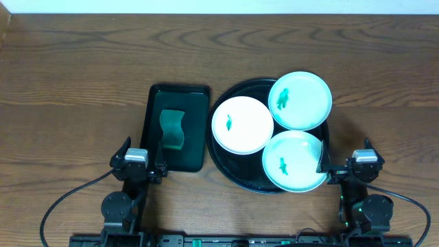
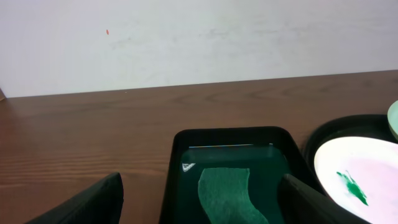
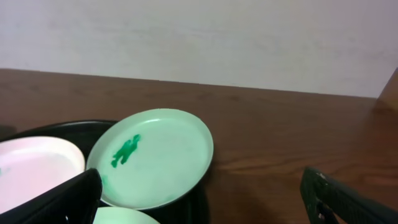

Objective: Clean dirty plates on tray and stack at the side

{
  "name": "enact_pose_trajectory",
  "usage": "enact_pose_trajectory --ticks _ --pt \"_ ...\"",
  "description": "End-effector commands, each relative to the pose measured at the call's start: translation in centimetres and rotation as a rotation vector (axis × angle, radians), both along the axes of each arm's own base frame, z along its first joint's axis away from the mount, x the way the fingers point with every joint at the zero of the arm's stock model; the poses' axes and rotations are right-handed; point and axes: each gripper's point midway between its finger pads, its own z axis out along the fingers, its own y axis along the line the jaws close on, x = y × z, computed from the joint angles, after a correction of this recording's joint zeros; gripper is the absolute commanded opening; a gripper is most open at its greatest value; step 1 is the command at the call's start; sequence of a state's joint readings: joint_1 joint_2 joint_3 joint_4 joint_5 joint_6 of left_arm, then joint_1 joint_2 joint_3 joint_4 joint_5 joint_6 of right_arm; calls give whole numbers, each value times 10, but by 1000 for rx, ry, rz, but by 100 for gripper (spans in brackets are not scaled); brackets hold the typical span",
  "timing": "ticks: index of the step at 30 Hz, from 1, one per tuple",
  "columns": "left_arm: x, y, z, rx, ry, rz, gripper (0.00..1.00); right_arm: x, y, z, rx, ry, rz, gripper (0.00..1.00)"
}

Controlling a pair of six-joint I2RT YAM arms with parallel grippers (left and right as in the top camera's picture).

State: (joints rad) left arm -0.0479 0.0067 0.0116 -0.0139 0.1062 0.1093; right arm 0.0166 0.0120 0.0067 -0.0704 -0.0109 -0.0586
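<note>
Three plates lie on the black round tray (image 1: 226,168), each with a green smear: a white plate (image 1: 242,125) at the left, a mint plate (image 1: 300,101) at the back right, and a mint plate (image 1: 293,161) at the front. My left gripper (image 1: 137,165) is open and empty at the near end of the green rectangular tray. My right gripper (image 1: 363,165) is open and empty, just right of the black tray. The right wrist view shows the back mint plate (image 3: 151,158) and the white plate (image 3: 34,171). The left wrist view shows the white plate (image 2: 360,180).
A dark green rectangular tray (image 1: 154,110) left of the black tray holds a green sponge (image 1: 173,129), also in the left wrist view (image 2: 227,196). Bare wooden table (image 1: 82,75) extends to the left, back and right. Cables run near the front edge.
</note>
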Motion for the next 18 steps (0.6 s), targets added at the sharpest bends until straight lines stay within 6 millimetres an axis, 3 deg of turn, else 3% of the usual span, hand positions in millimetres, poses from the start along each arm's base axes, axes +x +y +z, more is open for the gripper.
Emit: enact_pose_trajectory --ticks 1,11,18 --pt "-2 -7 -14 12 47 -41 79 0 -4 -2 -45 5 -17 99" --pt "-2 -7 -14 12 47 -41 79 0 -1 -2 -36 4 -2 99" --pt "-2 -7 -14 12 47 -41 79 0 -1 -2 319 14 -28 99"
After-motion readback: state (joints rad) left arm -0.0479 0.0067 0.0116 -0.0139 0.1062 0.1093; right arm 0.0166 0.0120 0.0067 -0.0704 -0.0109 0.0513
